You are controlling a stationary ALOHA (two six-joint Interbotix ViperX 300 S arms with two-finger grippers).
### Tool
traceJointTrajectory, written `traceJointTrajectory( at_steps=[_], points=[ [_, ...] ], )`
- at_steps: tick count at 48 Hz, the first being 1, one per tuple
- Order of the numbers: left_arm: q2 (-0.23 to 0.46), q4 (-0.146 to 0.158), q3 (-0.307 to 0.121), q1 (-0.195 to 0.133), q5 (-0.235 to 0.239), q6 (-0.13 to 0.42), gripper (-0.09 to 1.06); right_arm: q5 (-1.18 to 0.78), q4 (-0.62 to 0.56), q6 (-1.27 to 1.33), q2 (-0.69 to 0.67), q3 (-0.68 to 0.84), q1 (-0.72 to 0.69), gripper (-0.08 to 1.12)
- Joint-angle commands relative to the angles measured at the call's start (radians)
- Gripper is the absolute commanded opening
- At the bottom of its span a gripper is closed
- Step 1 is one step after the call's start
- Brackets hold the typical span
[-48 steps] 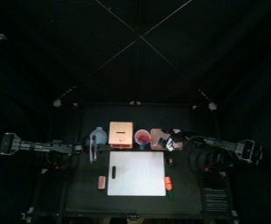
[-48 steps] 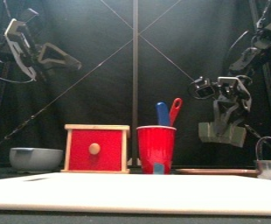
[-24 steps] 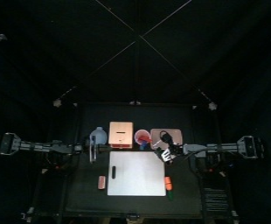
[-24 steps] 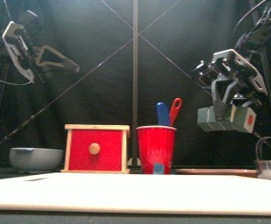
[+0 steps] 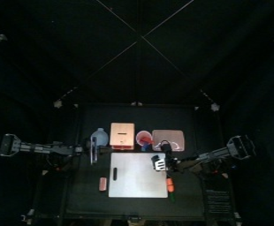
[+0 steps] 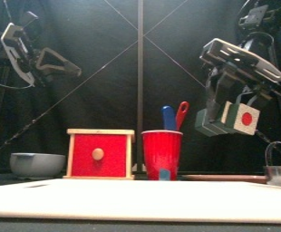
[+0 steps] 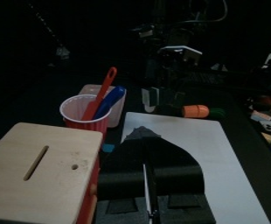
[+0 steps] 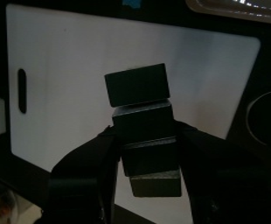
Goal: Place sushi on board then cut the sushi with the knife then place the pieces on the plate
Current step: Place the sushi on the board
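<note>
Black-curtained booth, small black table; entries by view. Top view: right pincer [image 5: 161, 163] over the white cutting board [image 5: 133, 177], near its back right corner. The pink tray [image 5: 171, 139] is just beyond the pincer toward the back curtain. The red cup [image 5: 143, 138] and wooden box [image 5: 123, 135] are beyond it and off toward the other arm. The left pincer [image 5: 95, 152] is well apart, past the board's left edge, judged parked there to leave the board free. Front view: right pincer clamped on the sushi roll [image 6: 242, 119], held high above the board with clear air beneath. The roll's white, red-dotted end faces the camera; it is judged to be carried in for set-down, not yet placed. The blue knife [image 6: 169, 118] and red knife [image 6: 180, 114] stand upright in the cup, lower than the pincer and to its inner side, untouched. A metal cutter [image 6: 280, 168] stands below and outside it. Left wrist view: left pincer's jaws pressed together on nothing, with cup and box near them and the board ahead. Right wrist view: the roll lies lengthwise between the jaws, gripped along its sides so the blocks stay joined. Its end block juts past the tips, with white board directly behind, so the drop point looks suitable. The tray's rim shows beyond the board's far edge.
</note>
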Motion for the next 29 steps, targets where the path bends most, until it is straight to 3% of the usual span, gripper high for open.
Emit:
traceJointTrajectory(
  at_steps=[1,15,29],
  points=[
    [-0.003,0.0,-0.012,0.0,-0.005,0.003,-0.02,0.037,-0.055,0.112,0.038,-0.067,0.031,0.6],
    [-0.008,-0.002,-0.02,0.008,-0.005,0.003,-0.02,0.114,-0.04,0.25,0.187,-0.207,0.063,0.6],
    [-0.011,0.003,-0.023,0.009,-0.005,0.005,-0.02,0.183,0.094,0.262,0.319,-0.301,0.058,0.6]
  ],
)
